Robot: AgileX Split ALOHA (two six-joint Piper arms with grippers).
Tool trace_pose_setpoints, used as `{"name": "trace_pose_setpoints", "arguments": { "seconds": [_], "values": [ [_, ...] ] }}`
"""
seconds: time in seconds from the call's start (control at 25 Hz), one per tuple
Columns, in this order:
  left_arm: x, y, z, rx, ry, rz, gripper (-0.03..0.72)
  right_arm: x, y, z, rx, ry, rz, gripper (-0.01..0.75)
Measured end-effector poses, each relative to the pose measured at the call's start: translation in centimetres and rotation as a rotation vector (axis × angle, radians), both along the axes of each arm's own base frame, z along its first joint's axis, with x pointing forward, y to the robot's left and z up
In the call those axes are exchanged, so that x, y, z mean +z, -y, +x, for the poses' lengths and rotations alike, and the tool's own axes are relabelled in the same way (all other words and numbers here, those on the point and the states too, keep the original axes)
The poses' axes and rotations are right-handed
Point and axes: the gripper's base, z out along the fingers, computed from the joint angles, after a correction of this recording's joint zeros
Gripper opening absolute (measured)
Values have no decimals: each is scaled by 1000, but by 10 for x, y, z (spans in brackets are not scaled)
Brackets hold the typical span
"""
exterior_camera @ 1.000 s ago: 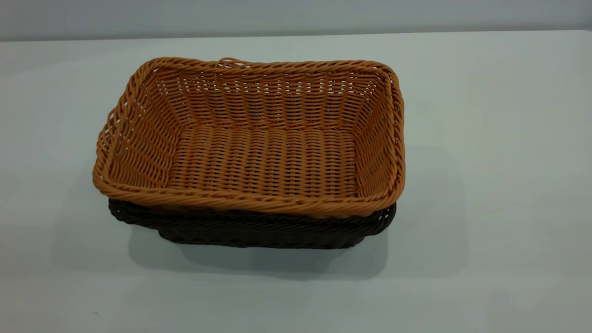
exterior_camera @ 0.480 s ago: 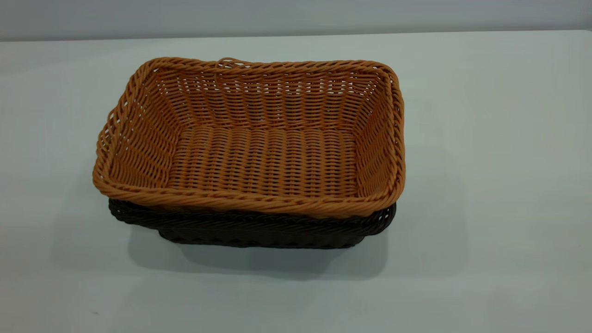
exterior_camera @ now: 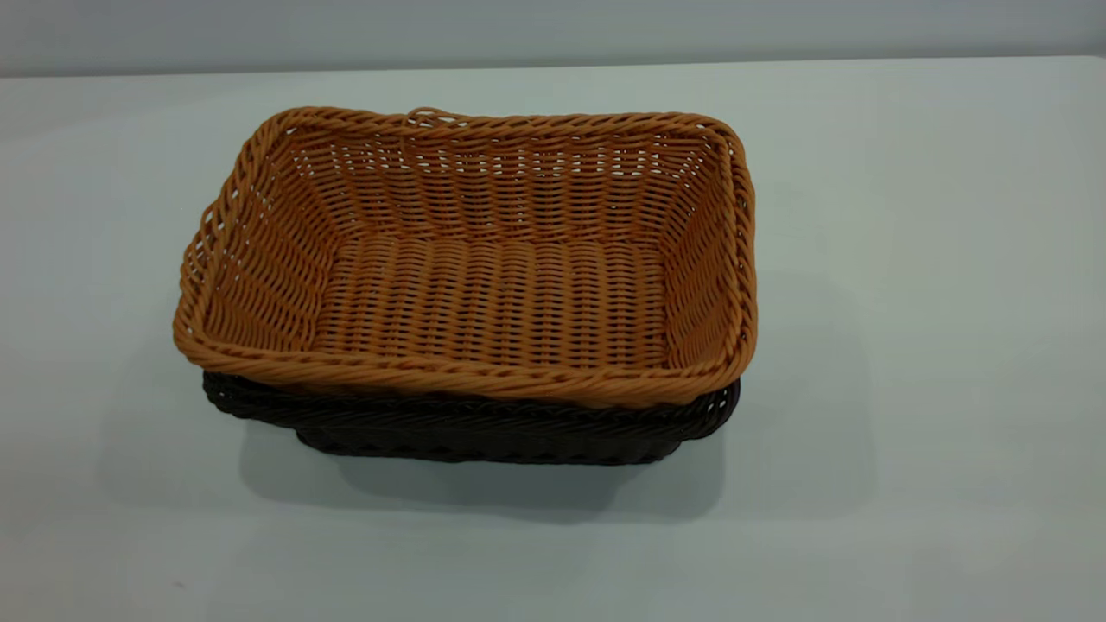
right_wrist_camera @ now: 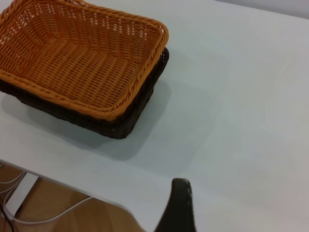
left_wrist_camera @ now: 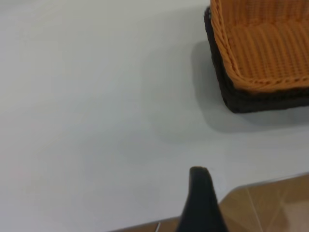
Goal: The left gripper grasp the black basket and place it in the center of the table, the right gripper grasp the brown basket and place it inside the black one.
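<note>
The brown basket [exterior_camera: 467,259] sits nested inside the black basket [exterior_camera: 471,428] mid-bench [exterior_camera: 907,345]. Only the wrist views show each pincer, left pincer [left_wrist_camera: 200,203] and right pincer [right_wrist_camera: 177,208], one finger apiece; both are empty, but whether they are open or closed cannot be told.

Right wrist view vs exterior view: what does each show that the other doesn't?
Only the right wrist view: one finger of the right tool low in the picture, held clear of the baskets over the table's edge, plus wooden floor with white cables below that edge.

Only the exterior view: the small loop on the brown basket's far rim, and the grey wall beyond the table. No arm appears there.

Both: the brown basket nested inside the black basket on the white table, both baskets empty.
</note>
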Motion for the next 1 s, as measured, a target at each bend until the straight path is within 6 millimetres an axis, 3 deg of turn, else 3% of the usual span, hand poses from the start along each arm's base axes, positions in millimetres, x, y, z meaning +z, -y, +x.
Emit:
{"name": "trace_pose_setpoints", "arguments": {
  "seconds": [0.8,1.0],
  "values": [
    [0,-1,-1,8,5,0,487,0,0,0,0,0,1,591],
    [0,-1,-1,8,5,0,487,0,-1,1,-106,0,1,591]
  ]
}}
